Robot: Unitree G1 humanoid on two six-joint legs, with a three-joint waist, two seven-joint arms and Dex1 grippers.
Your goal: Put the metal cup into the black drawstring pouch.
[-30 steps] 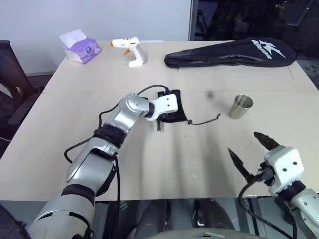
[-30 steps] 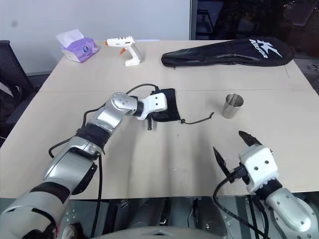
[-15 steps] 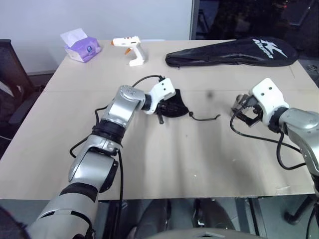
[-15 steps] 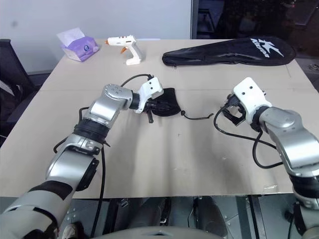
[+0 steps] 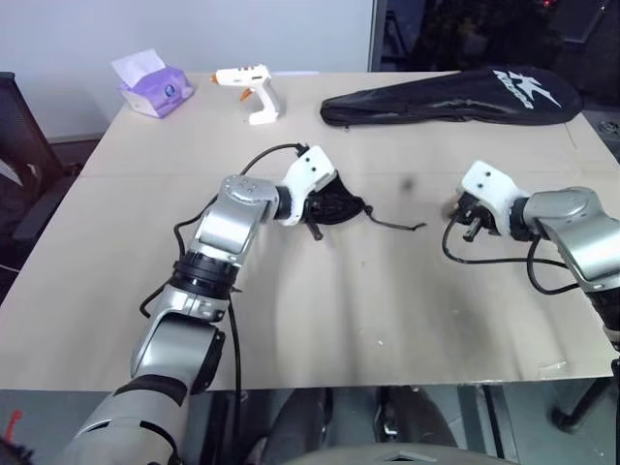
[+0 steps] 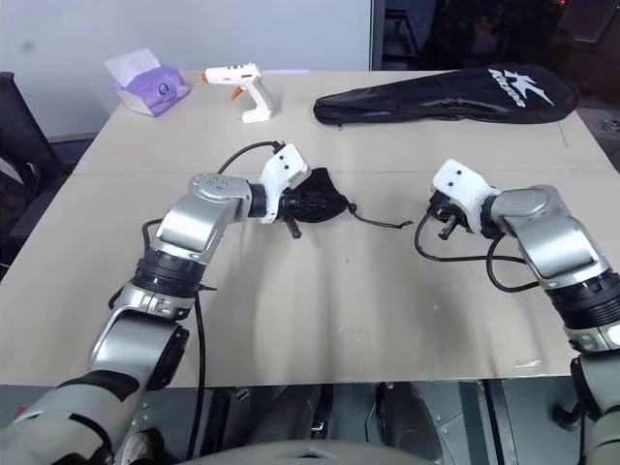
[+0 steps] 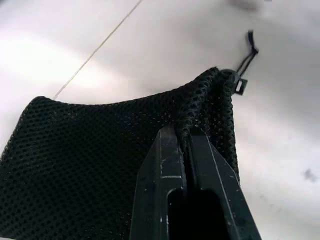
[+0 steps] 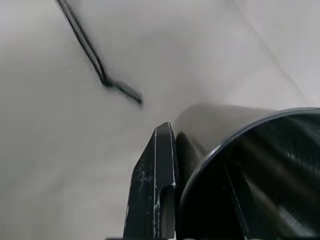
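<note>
The left tool (image 7: 186, 150) pinches the mesh rim of the black drawstring pouch (image 7: 90, 165), its cord (image 5: 397, 224) trailing across the desk (image 5: 320, 310) toward the right tool (image 8: 172, 150). That tool grips the metal cup (image 8: 250, 165), well apart from the pouch.

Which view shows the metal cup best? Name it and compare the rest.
The right wrist view: the metal cup looms large against one finger of the right end effector. In both eye views that end effector hides nearly all of it.
</note>
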